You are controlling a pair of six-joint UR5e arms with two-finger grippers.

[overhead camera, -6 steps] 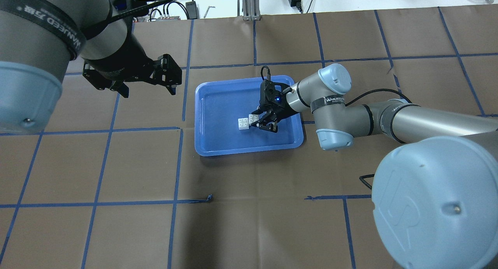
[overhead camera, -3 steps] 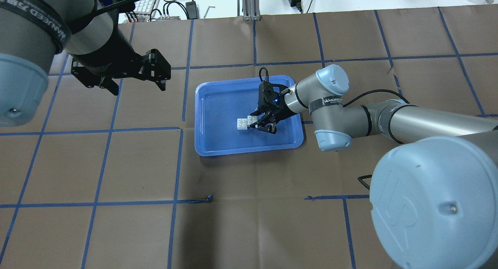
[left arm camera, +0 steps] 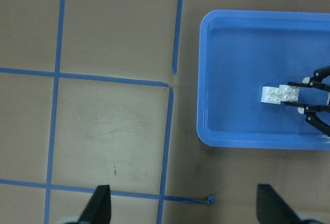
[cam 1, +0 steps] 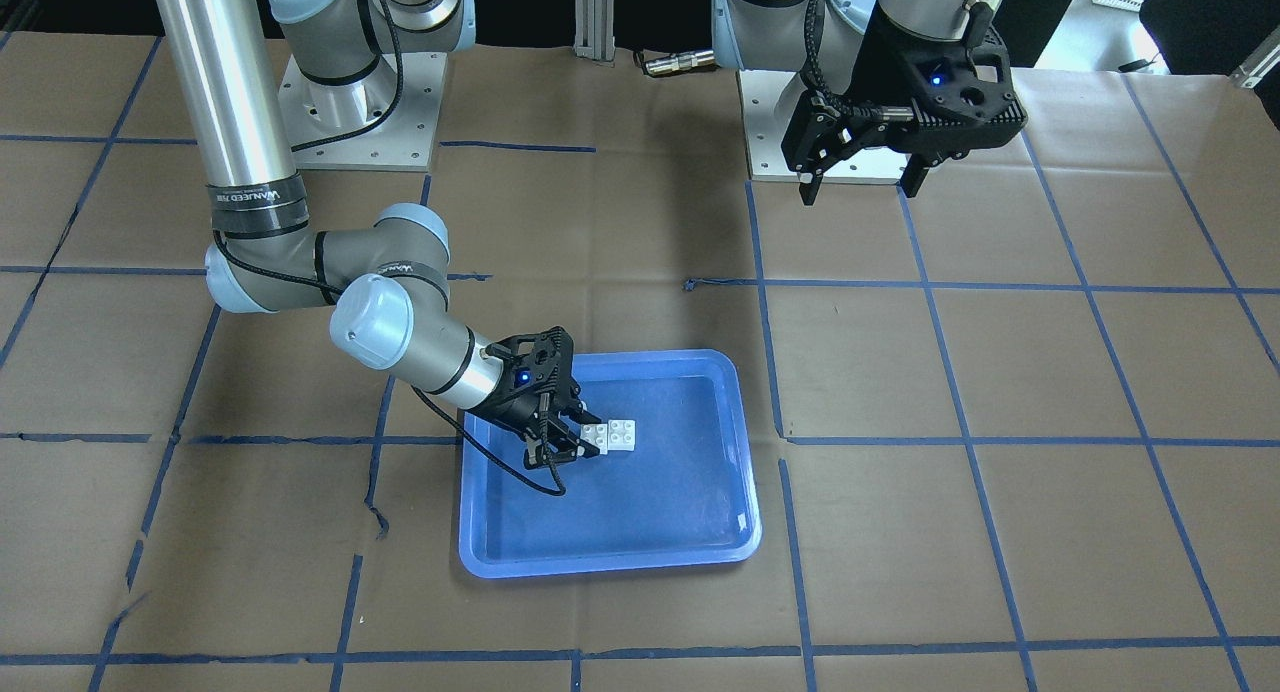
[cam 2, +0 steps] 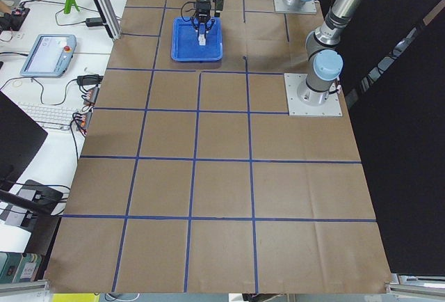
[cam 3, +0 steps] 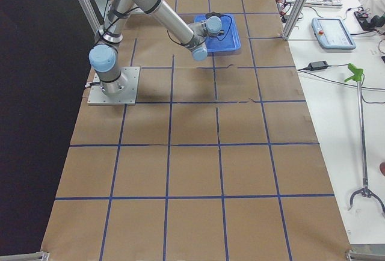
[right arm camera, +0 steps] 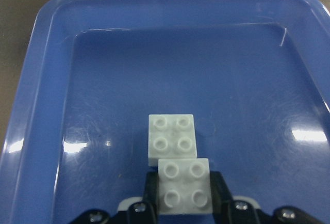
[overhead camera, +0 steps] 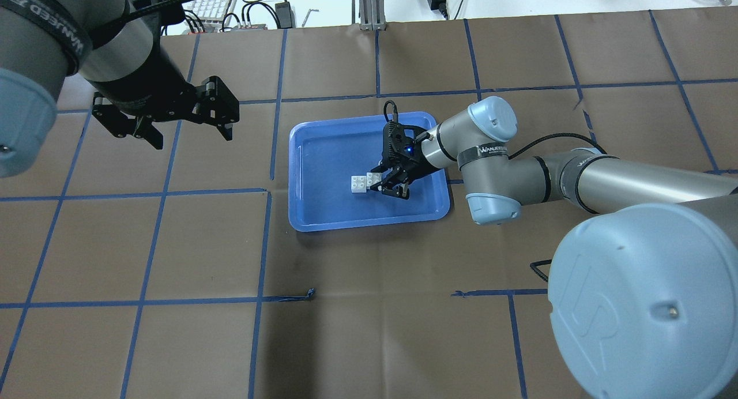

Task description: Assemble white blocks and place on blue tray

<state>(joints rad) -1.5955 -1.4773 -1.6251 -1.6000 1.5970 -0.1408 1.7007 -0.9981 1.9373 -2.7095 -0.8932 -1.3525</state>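
Note:
Two white blocks (overhead camera: 360,183) sit side by side with a slight offset inside the blue tray (overhead camera: 323,214). They also show in the front view (cam 1: 615,434), the right wrist view (right arm camera: 171,136) and the left wrist view (left arm camera: 273,94). My right gripper (overhead camera: 377,184) is low in the tray, its fingers (right arm camera: 149,188) pressed against both sides of the near block. My left gripper (overhead camera: 191,138) is open and empty, held high over the table left of the tray (left arm camera: 232,105).
Brown paper with a blue tape grid covers the table (overhead camera: 369,330). The two arm base plates stand at the robot's edge (cam 1: 350,112). A keyboard, cables and a teach pendant (cam 2: 49,55) lie on the white bench beyond the table's far edge.
My left arm has drawn back to the left, away from the tray, still open. My right gripper with the blocks has shifted slightly left in the tray.

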